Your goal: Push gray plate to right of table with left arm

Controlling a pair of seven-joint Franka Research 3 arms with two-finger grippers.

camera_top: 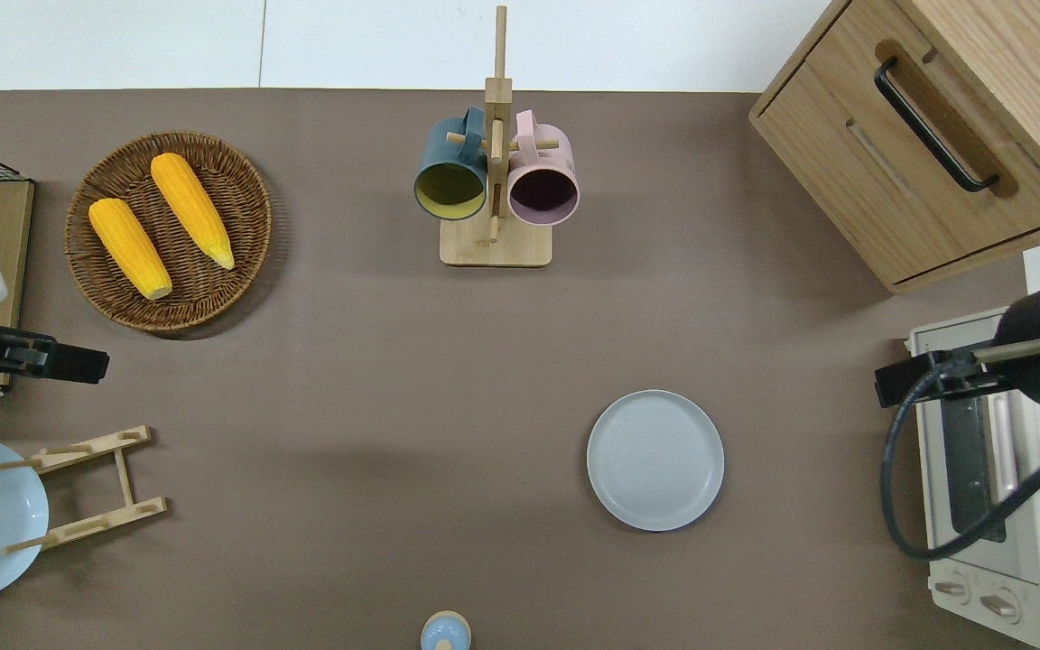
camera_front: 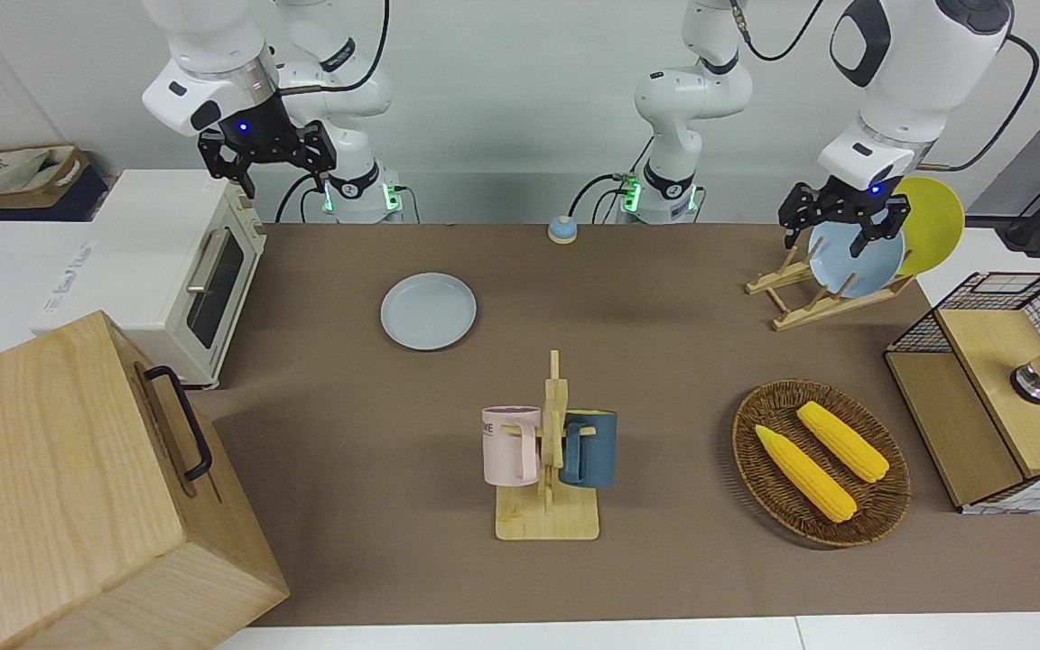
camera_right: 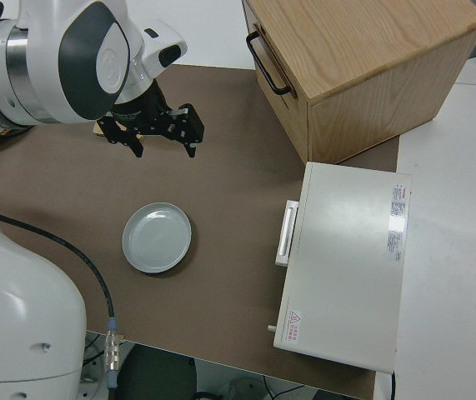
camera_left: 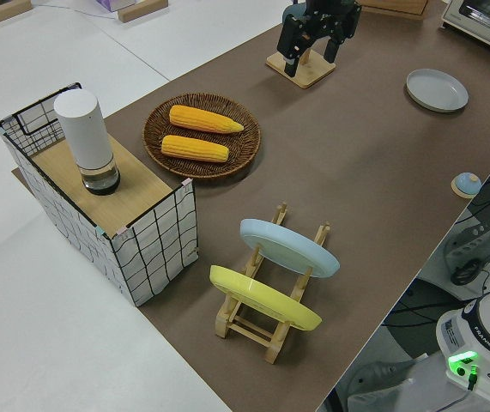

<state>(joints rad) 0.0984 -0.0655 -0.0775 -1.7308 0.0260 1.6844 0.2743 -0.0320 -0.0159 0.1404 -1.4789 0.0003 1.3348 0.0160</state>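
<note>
On the table (camera_top: 376, 379), toward the right arm's end, the gray plate (camera_top: 655, 459) is seen lying flat and bare, at about four o'clock from the middle of the tabletop in the overhead view, with nothing touching it. At eleven o'clock from the plate, farther from the robots, a wooden mug stand (camera_top: 495, 181) is seen with a dark blue mug (camera_top: 450, 179) and a pink mug (camera_top: 543, 183) hung on its pegs, one on either side. Toward the left arm's end a wicker basket (camera_top: 249, 236) holds two ears of corn (camera_top: 159, 223) laid side by side. Nearer to the robots than the basket, a wooden dish rack (camera_left: 270, 322) carries a sky-blue plate (camera_left: 288, 246) and a yellow plate (camera_left: 263, 298), both leaning in its slots. A wire-sided box (camera_left: 154, 249) at that end bears a white cylinder (camera_left: 86, 139) on its wooden top. The left gripper (camera_front: 842, 221) is held raised at the left arm's end of the table, its fingers seemingly spread with nothing between them, though this is hard to confirm. The right arm is parked, and the right gripper (camera_right: 156, 132) appears parted and empty. A toaster oven (camera_top: 994, 487) and a wooden drawer cabinet (camera_top: 926, 135) stand at the right arm's end.
</note>
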